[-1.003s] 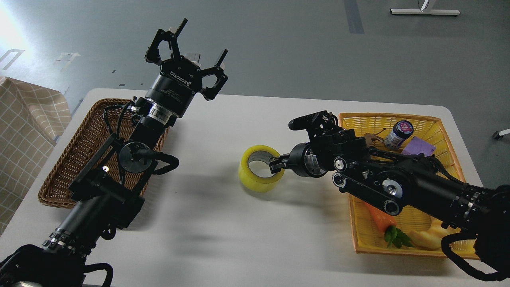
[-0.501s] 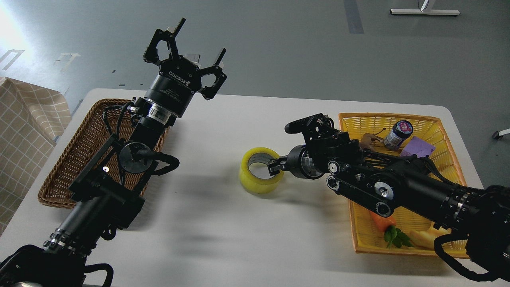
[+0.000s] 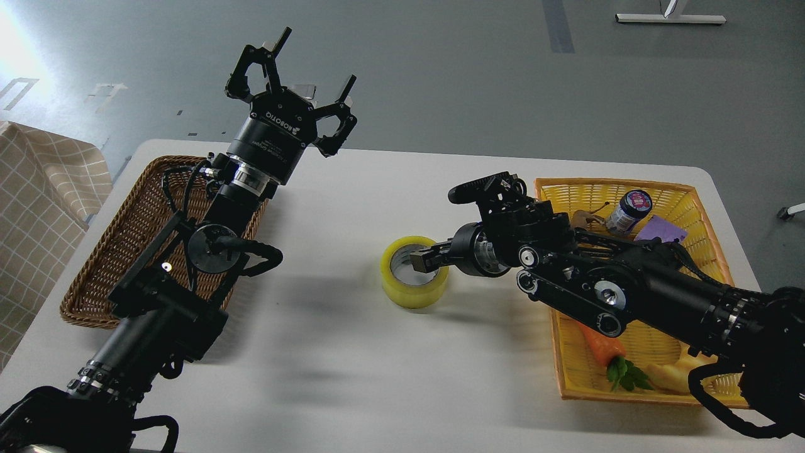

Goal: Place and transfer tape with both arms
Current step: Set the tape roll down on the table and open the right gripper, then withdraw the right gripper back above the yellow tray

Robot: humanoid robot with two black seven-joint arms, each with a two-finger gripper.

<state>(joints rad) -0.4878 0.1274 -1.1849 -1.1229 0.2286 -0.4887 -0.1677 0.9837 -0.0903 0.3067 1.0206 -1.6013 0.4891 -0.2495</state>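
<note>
**Right end effector sets the tape down mid-worktop**

Head view: the tape (image 3: 414, 272) now lies flat on the white worktop (image 3: 352, 371), roughly midway between the brown wicker basket (image 3: 104, 264) on the left and the yellow basket (image 3: 692, 207) on the right. A second ago it sat tilted, its hole turned more toward the camera and its far rim lifted; it has since settled lower and level. The right end effector (image 3: 424, 259) still reaches across the tape's right wall, one finger inside the core and the other hidden behind the roll. That finger pair has begun to let go of the wall. The right arm has risen slightly.

The left end effector (image 3: 292, 88) is raised above the far edge of the worktop, fingers spread wide and holding nothing, well apart from the tape and barely moved over the last second.

This looks like the end of the placing step: the tape rests where either arm can reach it. The likely next need is for the right end effector to free the wall and draw back, so the left one can come down for its pick-up.
</note>
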